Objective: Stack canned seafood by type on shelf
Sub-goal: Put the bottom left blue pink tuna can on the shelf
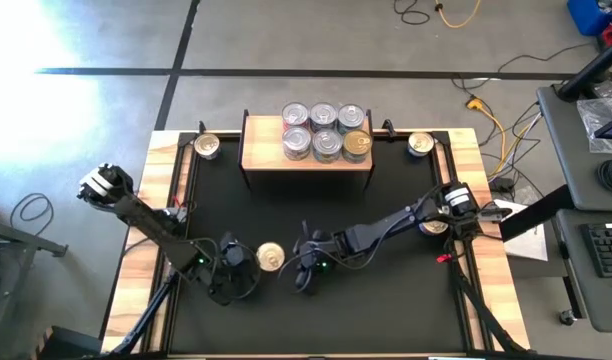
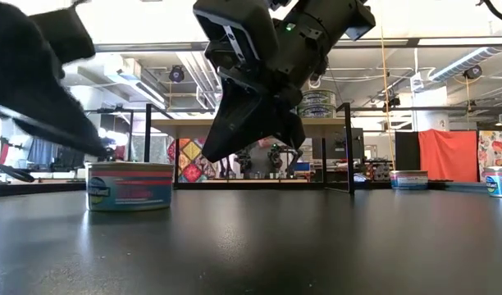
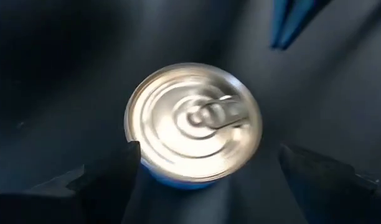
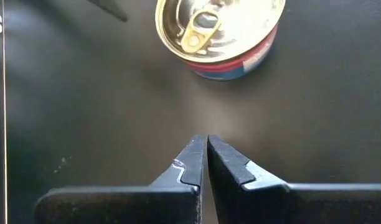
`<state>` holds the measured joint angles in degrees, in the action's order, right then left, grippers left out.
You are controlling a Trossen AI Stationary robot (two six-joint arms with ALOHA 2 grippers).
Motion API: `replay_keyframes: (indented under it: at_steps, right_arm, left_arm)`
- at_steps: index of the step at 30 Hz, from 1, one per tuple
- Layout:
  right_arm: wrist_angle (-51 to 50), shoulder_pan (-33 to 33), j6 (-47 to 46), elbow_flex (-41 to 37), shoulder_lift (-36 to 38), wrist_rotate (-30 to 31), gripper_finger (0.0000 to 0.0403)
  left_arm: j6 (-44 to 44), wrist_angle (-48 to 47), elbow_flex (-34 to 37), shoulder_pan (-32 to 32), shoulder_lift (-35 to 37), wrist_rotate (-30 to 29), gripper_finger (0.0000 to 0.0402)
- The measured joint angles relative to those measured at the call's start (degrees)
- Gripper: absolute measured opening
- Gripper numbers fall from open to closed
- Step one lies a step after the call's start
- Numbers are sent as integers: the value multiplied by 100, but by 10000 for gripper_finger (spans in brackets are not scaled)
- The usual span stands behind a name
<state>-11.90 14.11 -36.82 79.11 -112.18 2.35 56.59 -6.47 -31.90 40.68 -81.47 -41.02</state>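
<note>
A can (image 1: 270,257) with a gold pull-tab lid and a red-and-blue label stands upright on the black mat between my two grippers. My left gripper (image 1: 248,262) is open, and in the left wrist view its fingers (image 3: 116,177) stand on either side of the can (image 3: 193,124), at its near rim. I cannot tell whether they touch it. My right gripper (image 4: 206,149) is shut and empty, hovering just above the mat with the can (image 4: 218,34) a short way ahead of it. The shelf (image 1: 258,155) at the far side carries several cans (image 1: 326,132).
Single cans stand at the mat's far left corner, at its far right corner and by the right arm (image 1: 433,227). In the low view two cans (image 2: 408,179) show far to the right. Bare mat (image 1: 386,310) lies toward the near edge.
</note>
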Motion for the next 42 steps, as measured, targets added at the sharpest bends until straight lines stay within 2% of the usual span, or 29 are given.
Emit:
replay_keyframes:
  at_steps: [6, 10, 13, 24, 32, 35, 38, 42]
  right_arm:
    - [0, 2, 4, 0, 0, 22, 12]
    - [3, 0, 11, 0, 0, 66, 12]
    - [5, -11, 37, 0, 0, 68, 12]
    - [20, -52, 369, 0, 0, 79, 12]
    - [20, -137, 374, 0, 0, 76, 12]
    - [22, -177, 380, 0, 0, 78, 12]
    - [20, -201, 408, 0, 0, 80, 13]
    - [20, -205, 487, 0, 0, 85, 13]
  left_arm:
    - [-832, -529, -347, 1, 6, 0, 361]
    - [-734, -1061, -483, 16, 68, 79, 361]
    - [-742, -1153, -456, 15, 137, 434, 361]
    - [-547, -1369, -485, -34, 250, 1176, 364]
    - [-145, -2185, -597, 64, 339, 1812, 381]
    - [177, -2211, -455, 345, 473, 1791, 384]
    - [863, -2255, -191, 757, 634, 1539, 384]
    - [1411, -1819, 153, 1392, 765, 616, 384]
